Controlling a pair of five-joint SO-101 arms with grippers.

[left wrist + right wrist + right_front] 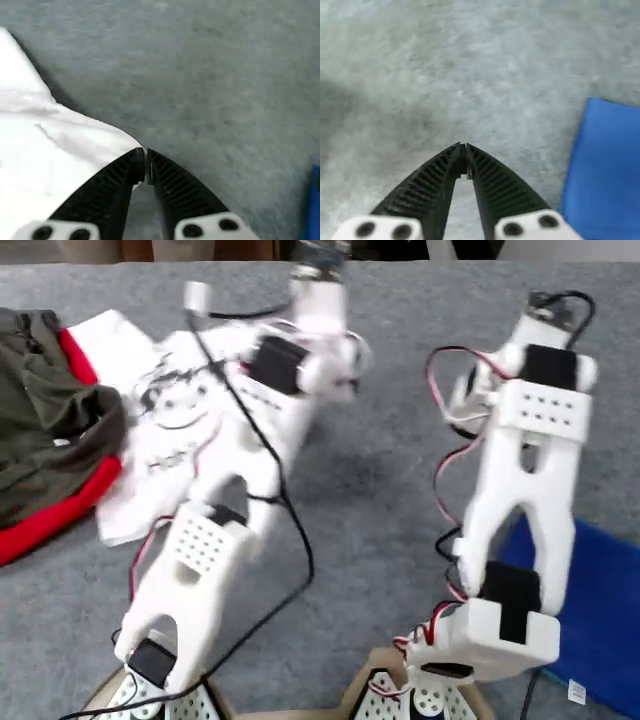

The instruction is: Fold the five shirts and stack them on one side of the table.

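Both clenched: L fingers (pixel 115 185) pinch white shirt (pixel 60 150) edge at tips, R fingers (pixel 432 185) empty, blue shirt (pixel 605 170) beside.

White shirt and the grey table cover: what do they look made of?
White shirt: soft knit or woven cloth, probably cotton-type, with a matte finish. It lies in loose creases and its edge is limp.
Table cover: looks like grey felt or short-pile carpet. It is matte, faintly fuzzy and mottled, with no shine.
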